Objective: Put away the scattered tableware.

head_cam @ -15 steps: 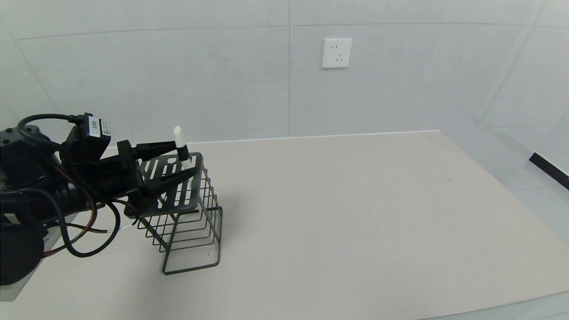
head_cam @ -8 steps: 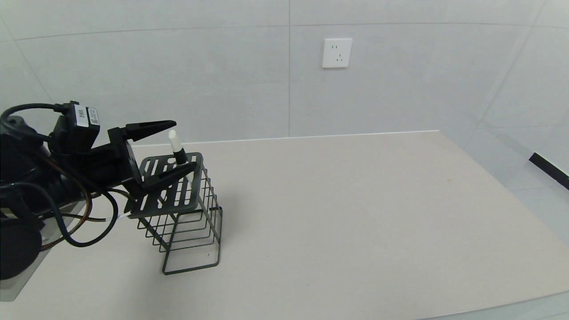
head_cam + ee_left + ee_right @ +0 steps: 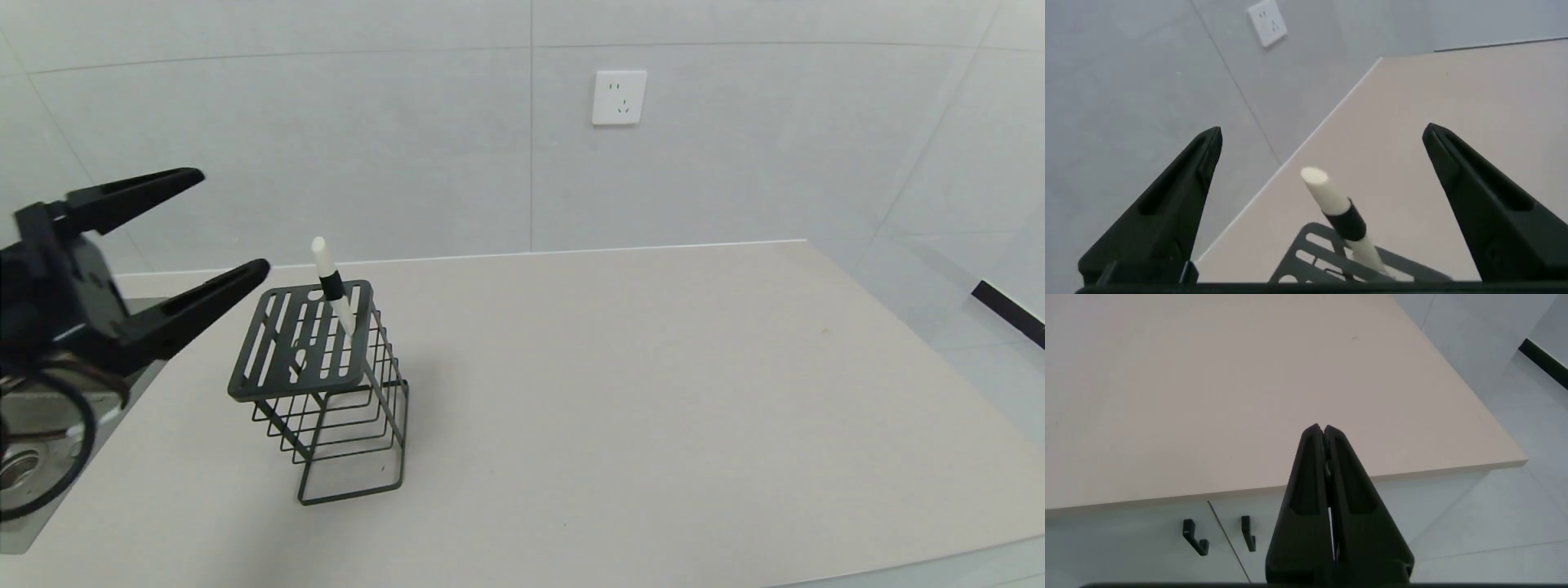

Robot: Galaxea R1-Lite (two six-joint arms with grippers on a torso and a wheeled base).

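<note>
Left gripper (image 3: 229, 220): spread wide, empty, held above table height to the robot's left of the rack, apart from it. Right gripper (image 3: 1323, 437): pinched fully together, nothing in it, near the table's front edge. Next out from the left gripper: utensil (image 3: 322, 257) with a white handle and black band, standing through a slot in the perforated top plate of the black wire rack (image 3: 294, 386). Handle end up, leaning slightly toward the robot's left. Working end hidden down among the wires, so can't tell spoon, fork or knife. Rack upright on the beige table (image 3: 653, 392), toward its left side, with a wall socket (image 3: 619, 97) well behind. Judging this piece as stowed. Handling guess: light, stiff, with a smooth handle that is probably a bit slippery, and unlikely to be fragile. For any re-grip, best hold on the white handle just above the black band, pinching across the thin axis, then lifting along the lean to avoid snagging the slot. Same guess for the rack: light, prone to tip or slide under a sideways pull.
</note>
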